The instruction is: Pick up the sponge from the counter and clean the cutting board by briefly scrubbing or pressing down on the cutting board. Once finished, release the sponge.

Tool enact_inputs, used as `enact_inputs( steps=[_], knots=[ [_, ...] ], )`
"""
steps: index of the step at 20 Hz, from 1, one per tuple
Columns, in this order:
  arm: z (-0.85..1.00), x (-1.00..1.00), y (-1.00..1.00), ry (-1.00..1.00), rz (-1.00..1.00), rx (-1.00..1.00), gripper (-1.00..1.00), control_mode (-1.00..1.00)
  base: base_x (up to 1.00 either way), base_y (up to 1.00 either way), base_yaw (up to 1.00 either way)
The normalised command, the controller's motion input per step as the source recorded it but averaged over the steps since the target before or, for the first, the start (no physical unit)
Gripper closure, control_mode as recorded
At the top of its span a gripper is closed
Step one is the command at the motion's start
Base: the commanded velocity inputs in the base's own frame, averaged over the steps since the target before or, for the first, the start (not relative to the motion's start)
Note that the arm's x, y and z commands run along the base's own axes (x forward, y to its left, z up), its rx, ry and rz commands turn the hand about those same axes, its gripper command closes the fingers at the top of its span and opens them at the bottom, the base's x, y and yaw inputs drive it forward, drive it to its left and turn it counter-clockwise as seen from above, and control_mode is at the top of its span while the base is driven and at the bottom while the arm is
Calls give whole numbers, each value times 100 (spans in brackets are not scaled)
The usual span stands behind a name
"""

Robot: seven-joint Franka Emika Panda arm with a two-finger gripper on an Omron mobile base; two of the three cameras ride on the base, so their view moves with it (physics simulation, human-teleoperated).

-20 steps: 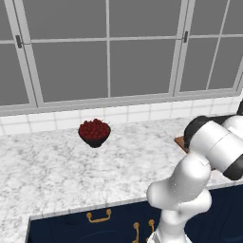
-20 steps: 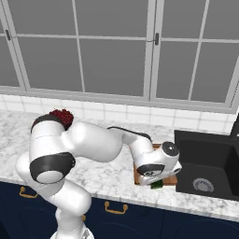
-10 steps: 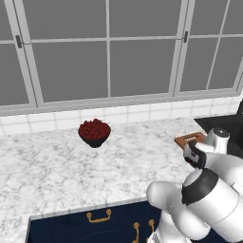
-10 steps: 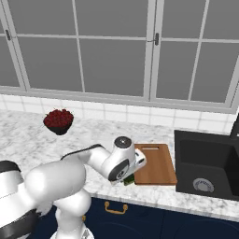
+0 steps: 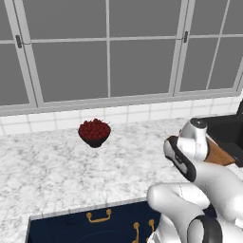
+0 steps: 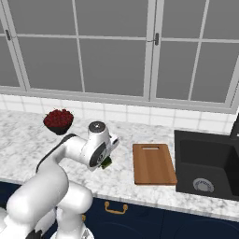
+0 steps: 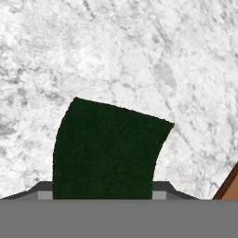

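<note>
Since the earlier frame the arm has swung back left off the cutting board (image 6: 154,163), and the wrist now sits over bare counter (image 6: 28,140) just left of the board. Gripper (image 6: 107,162) is clamped on the sponge (image 7: 108,151), dark scrub face toward the hand camera and marble beyond it, so the sponge looks lifted clear, probably being carried away from the board. Board corner shows at the edge of the hand view. Count: one sponge, one board, one bowl of red fruit (image 5: 94,132), one sink (image 6: 210,163).

dark green sponge (image 7: 104,151), apparently reddish-brown cutting board (image 6: 153,164), grey-veined white counter (image 6: 28,140)
</note>
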Motion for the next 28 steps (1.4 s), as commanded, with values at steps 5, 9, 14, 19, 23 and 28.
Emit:
enact_inputs(
  steps=[5, 9, 14, 19, 23, 28],
  knots=[
    [-14, 82, 75, 16, 41, 4, 100, -100, 0, 0, 0],
    [-43, 26, 60, -3, 2, -3, -100, -100, 0, 0, 0],
    [-1, 47, -7, -3, -1, -2, -100, -100, 0, 0, 0],
    [1, 0, -6, -8, -12, 4, -100, -100, 0, 0, 0],
    [28, -23, -7, -4, -1, 12, -100, -100, 0, 0, 0],
    [83, -65, 0, -9, -10, 22, -100, -100, 0, 0, 0]
  ],
)
